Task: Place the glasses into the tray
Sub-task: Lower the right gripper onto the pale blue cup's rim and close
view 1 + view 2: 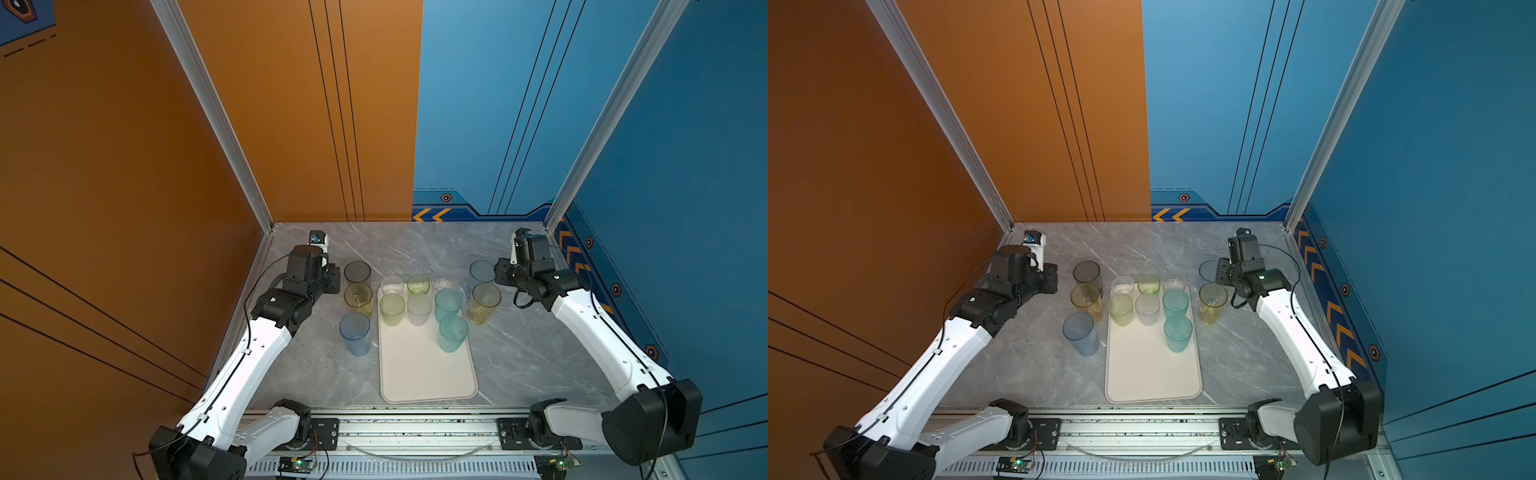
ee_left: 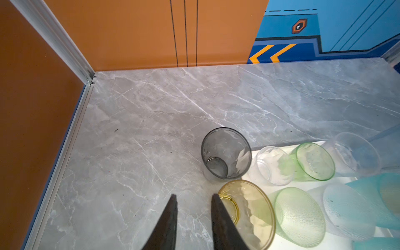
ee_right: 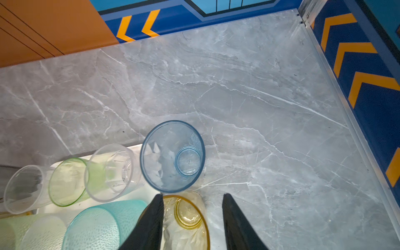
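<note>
The grey marbled bench carries the cream tray at its middle, long side running near to far, with the near half bare. Five tall glasses stand upright on the bench outside the tray. On its left, from near to far, are the left blue glass, the left yellow glass and the grey glass. On its right are the right yellow glass and, farther back, the right blue glass. Four more tall ones stand in the tray's far half: the near teal glass by the right rim, and beyond it a row of the tall green glass, the frosted glass and the far teal glass. Along the far rim stand three short ones: the left clear glass, the short green glass and the right clear glass. The left end effector hangs over the bench just left of the left yellow glass, its jaws narrowly apart with bare bench between them, holding nothing. The right end effector hangs above the right yellow glass with a wider gap. That glass's rim shows between the fingers, and nothing is gripped.
</note>
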Robot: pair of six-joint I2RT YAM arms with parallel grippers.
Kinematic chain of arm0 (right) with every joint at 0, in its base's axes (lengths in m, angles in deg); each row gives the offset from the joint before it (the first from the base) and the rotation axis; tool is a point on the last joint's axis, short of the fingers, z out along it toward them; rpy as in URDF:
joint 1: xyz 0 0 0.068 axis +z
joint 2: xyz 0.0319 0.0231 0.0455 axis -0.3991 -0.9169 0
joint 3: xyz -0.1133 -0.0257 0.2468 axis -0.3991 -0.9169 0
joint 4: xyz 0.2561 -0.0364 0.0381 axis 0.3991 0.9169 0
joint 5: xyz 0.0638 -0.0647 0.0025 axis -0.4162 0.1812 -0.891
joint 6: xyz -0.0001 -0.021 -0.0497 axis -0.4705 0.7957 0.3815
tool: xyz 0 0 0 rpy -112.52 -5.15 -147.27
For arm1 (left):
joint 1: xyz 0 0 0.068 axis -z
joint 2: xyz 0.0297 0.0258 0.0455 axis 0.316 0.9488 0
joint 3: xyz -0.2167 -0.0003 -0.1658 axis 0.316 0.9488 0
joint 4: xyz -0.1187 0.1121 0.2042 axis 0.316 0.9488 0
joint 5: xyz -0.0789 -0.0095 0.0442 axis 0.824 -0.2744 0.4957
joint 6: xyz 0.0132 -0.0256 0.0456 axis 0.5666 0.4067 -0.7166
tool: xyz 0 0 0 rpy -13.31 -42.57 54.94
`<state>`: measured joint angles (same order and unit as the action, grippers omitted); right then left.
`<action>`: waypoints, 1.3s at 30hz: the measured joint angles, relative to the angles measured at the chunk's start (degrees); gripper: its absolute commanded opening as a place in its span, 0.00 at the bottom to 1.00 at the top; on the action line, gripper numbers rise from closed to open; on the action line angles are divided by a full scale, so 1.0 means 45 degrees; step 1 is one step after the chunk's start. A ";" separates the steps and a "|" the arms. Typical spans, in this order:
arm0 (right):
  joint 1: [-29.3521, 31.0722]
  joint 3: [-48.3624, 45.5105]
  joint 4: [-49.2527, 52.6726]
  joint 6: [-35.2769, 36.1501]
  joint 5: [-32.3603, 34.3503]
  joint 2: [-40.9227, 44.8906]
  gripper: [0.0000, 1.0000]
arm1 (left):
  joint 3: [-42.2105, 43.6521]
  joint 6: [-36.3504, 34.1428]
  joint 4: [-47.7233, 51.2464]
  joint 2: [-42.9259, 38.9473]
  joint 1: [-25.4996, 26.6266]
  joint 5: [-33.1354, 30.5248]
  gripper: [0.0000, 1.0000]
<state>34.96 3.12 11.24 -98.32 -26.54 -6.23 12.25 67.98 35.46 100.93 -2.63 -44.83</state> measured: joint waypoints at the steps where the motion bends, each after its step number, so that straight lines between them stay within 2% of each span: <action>1: -0.0160 0.0107 0.0063 0.0034 -0.0005 -0.0214 0.42 | 0.0097 0.0063 -0.0029 -0.0010 -0.0078 0.0044 0.28; 9: -0.0398 0.1005 0.0413 0.0175 -0.0398 -0.1608 0.31 | 0.0811 0.0267 -0.0359 -0.0005 -0.0107 0.0374 0.28; 17: -0.0510 0.1627 0.0457 0.0287 -0.0622 -0.2885 0.26 | 0.0835 0.0267 -0.0461 0.0024 -0.0117 0.0481 0.28; 39: -0.0869 0.2040 0.0505 0.0418 -0.1404 -0.4235 0.24 | 0.0860 0.0306 -0.0651 0.0146 -0.0175 0.0767 0.28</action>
<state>31.05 12.30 13.51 -96.44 -32.86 -25.29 16.12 69.36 32.53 101.59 -3.42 -41.38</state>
